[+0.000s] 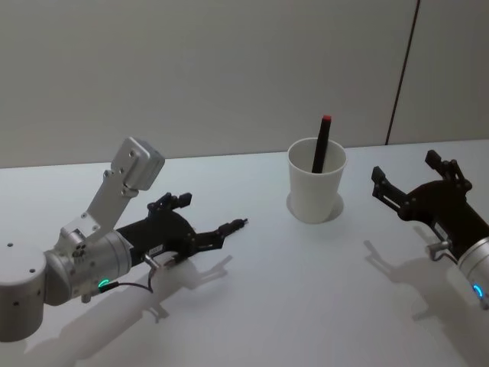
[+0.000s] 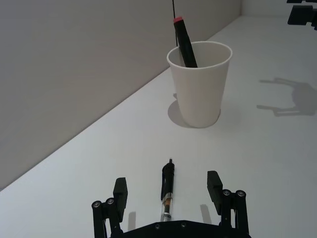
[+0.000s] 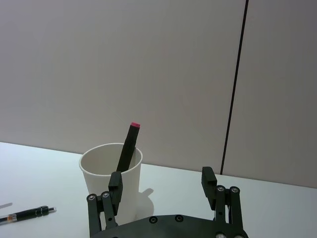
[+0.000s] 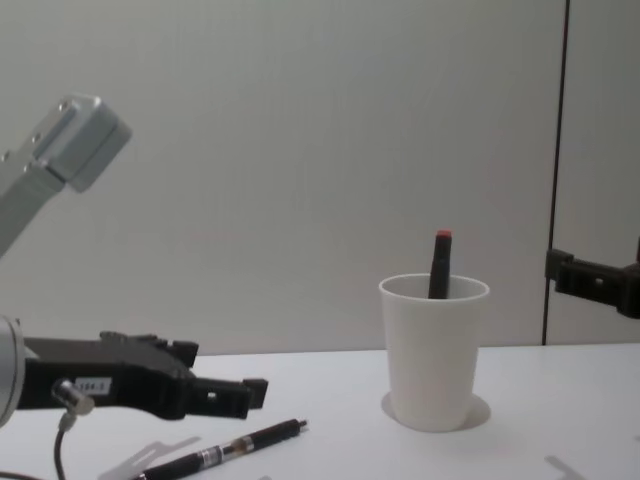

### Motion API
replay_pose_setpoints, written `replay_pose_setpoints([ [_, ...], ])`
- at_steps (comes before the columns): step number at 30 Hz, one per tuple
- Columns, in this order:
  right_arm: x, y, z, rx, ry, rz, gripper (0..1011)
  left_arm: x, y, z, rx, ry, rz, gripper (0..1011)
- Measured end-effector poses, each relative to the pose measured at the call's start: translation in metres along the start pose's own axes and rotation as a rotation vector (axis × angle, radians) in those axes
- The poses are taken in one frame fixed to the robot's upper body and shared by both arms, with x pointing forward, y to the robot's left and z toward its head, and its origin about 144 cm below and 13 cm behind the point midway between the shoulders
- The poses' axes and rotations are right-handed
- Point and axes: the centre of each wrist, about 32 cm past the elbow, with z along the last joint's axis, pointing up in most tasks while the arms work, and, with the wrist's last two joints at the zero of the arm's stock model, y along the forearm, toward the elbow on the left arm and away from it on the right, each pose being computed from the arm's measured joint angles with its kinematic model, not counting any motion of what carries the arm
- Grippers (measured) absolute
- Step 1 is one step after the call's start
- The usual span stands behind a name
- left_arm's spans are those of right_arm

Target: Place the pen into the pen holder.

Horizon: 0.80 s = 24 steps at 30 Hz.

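Observation:
A black and clear pen (image 2: 167, 191) lies flat on the white table (image 1: 306, 306), its tip toward the pen holder (image 1: 315, 183). My left gripper (image 2: 167, 182) is open, one finger on each side of the pen without touching it. In the chest view the pen (image 4: 230, 450) rests on the table just below the left gripper (image 4: 222, 372). The pen holder (image 2: 200, 84) is a white paper cup standing upright, with a black marker with a red end (image 2: 184, 42) leaning inside it. My right gripper (image 1: 406, 168) hangs open to the right of the cup, holding nothing.
A grey wall (image 1: 229, 69) runs along the table's far edge just behind the cup. Bare tabletop lies between the pen and the cup (image 4: 433, 350) and in front of both arms.

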Motion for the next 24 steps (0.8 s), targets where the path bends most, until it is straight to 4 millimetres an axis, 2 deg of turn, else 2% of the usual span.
replay_pose_setpoints([
  [24,0.000,0.000,0.000,0.000,0.000,0.000,1001,0.015,0.001,-0.014,0.076,0.050,-0.048,1001],
])
